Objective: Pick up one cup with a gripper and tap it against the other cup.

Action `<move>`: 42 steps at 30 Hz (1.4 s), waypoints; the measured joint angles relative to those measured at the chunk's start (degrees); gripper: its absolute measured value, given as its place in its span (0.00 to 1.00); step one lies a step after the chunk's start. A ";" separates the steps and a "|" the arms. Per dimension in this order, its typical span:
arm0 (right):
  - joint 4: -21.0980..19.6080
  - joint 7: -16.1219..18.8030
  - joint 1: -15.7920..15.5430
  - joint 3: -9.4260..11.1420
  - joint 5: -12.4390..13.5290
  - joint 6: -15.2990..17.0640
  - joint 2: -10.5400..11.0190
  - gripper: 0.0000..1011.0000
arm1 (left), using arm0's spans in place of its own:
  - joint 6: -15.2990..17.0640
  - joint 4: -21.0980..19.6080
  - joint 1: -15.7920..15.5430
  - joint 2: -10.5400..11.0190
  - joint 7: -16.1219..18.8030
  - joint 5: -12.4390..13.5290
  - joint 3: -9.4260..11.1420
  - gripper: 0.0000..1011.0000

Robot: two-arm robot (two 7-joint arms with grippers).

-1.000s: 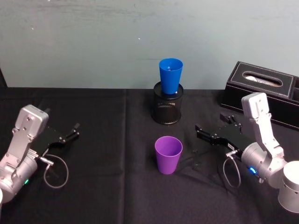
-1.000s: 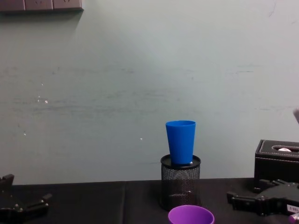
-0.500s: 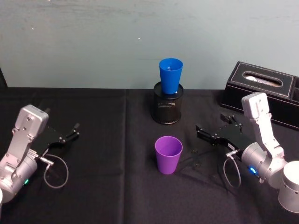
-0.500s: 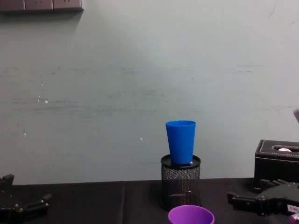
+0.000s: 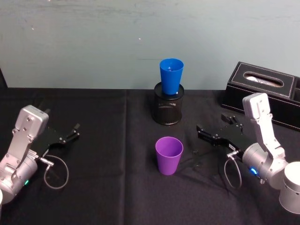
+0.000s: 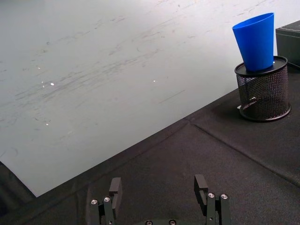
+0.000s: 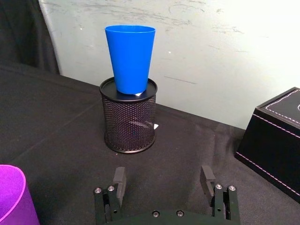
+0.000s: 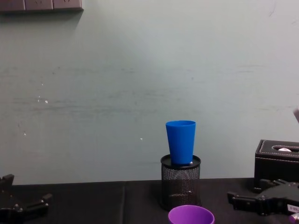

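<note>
Purple cup (image 5: 168, 155): plain tapered plastic tumbler, smooth, no handle. Stood upright, mouth up, on the black-covered counter (image 5: 103, 187), near its middle, free of all contact. Interior looked empty.

Blue cup (image 5: 171, 76): bright blue tumbler of the same tapered, handleless form, similar size. Sat upright with its narrow base resting on the flat black top of a black mesh pen holder (image 5: 168, 110), its whole body standing above the holder's rim. Tilted slightly in the head view. Holder stood behind the purple cup, toward the wall; the two cups were apart.

Right gripper (image 5: 200, 131): black, fingers spread, empty, low over the counter to the right of the purple cup, not touching it.
</note>
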 joint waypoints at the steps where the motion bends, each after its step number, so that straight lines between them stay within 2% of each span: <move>1: 0.00 -0.01 0.00 0.00 0.00 0.00 0.00 0.99 | 0.00 0.00 0.00 0.00 0.00 0.00 0.00 1.00; 42: 0.01 0.00 0.00 0.00 0.00 0.00 0.00 0.99 | 0.00 0.00 0.00 0.00 0.00 0.00 0.00 1.00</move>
